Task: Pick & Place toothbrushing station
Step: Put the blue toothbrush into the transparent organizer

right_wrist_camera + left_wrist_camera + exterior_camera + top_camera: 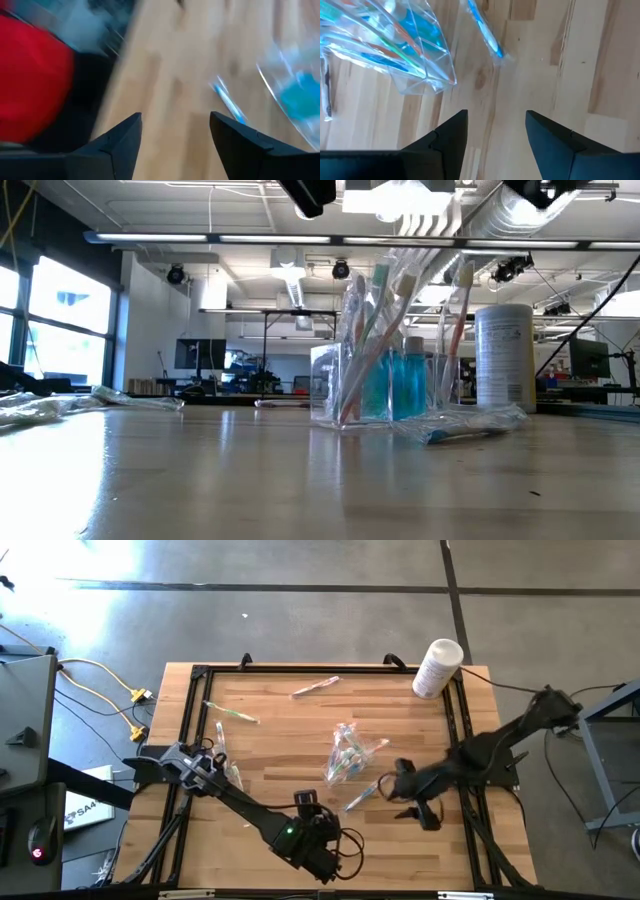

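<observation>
Clear plastic holder (350,753) sits mid-table, already stuffed with several toothbrushes and teal tubes (405,385). One blue toothbrush (360,796) lies loose just beside the holder, on its near side. More strays remain: a pink toothbrush (315,687) at the far edge, a green toothbrush (231,712) far left, two wrapped toothbrushes (228,753) by the left rail. White canister (437,667) stands far right.

Left gripper (496,122) hangs near the table's near edge, fingers spread, holding nothing. Right gripper (176,125) hovers close to the blue brush, likewise spread and empty.

Judged partway: holder partly filled, about five brushes left to collect.
</observation>
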`<state>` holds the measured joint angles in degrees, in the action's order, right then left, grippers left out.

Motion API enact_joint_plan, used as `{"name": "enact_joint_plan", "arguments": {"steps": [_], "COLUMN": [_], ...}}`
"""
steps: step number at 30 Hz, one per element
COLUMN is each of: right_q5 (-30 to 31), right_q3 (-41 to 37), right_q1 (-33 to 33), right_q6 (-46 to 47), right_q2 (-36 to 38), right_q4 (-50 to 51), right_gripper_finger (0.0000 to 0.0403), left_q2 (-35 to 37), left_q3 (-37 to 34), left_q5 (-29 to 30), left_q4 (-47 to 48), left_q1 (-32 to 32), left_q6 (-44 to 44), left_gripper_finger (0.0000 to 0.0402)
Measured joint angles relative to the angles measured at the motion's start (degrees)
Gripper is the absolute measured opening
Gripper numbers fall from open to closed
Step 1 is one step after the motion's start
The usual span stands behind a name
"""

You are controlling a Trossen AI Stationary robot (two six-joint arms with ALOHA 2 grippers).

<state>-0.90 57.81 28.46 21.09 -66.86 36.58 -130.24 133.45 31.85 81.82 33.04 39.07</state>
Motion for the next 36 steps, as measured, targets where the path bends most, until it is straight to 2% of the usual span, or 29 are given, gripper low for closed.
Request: {"name": "enact_joint_plan", "arguments": {"steps": [5,9,11,17,20,23,27,33,36], "right_q5": [10.06,12.57,13.3,20.5,23.85,23.23,18.01,16.21,13.45], "right_q3": [-8.87,-14.95,-16.04,-16.63,-16.62,-16.62,-16.62,-16.36,-16.36], "right_q1": [2.76,2.23,1.93,0.85,-0.65,-2.37,-4.28,-6.32,-7.21], "right_q6": [2.47,2.69,0.23,-6.04,-6.38,-6.2,-6.17,-5.74,-5.45], "right_q2": [-2.26,-5.34,-7.29,-15.18,-19.16,-22.36,-25.73,-28.69,-28.89], "right_q4": [-2.72,-15.06,-20.56,-22.71,-23.14,-23.75,-24.24,-24.68,-24.48], "right_gripper_finger": [0.0227,0.0227,0.0227,0.0227,0.0227,0.0227,0.0227,0.0226,0.0211], "left_q2": [-0.14,-0.14,-0.14,-0.14,-0.14,-0.14,-0.14,-0.14,-0.14], "left_q3": [-0.04,-0.07,-0.07,-0.07,-0.07,-0.07,-0.04,-0.04,-0.04], "left_q5": [0.03,0.09,0.22,0.46,0.48,0.48,0.18,0.19,0.16], "left_q4": [0.05,0.02,-0.05,-1.22,-1.18,-1.16,-1.13,-1.14,-1.2], "left_q1": [0.0,-0.02,-0.02,-0.02,-0.02,-0.02,0.0,-0.02,0.0], "left_q6": [-0.24,-0.37,-0.56,-1.53,-1.51,-1.51,-1.51,-1.73,-1.73], "left_gripper_finger": [0.0191,0.0191,0.0191,0.0191,0.0191,0.0191,0.0191,0.0191,0.0191]}}
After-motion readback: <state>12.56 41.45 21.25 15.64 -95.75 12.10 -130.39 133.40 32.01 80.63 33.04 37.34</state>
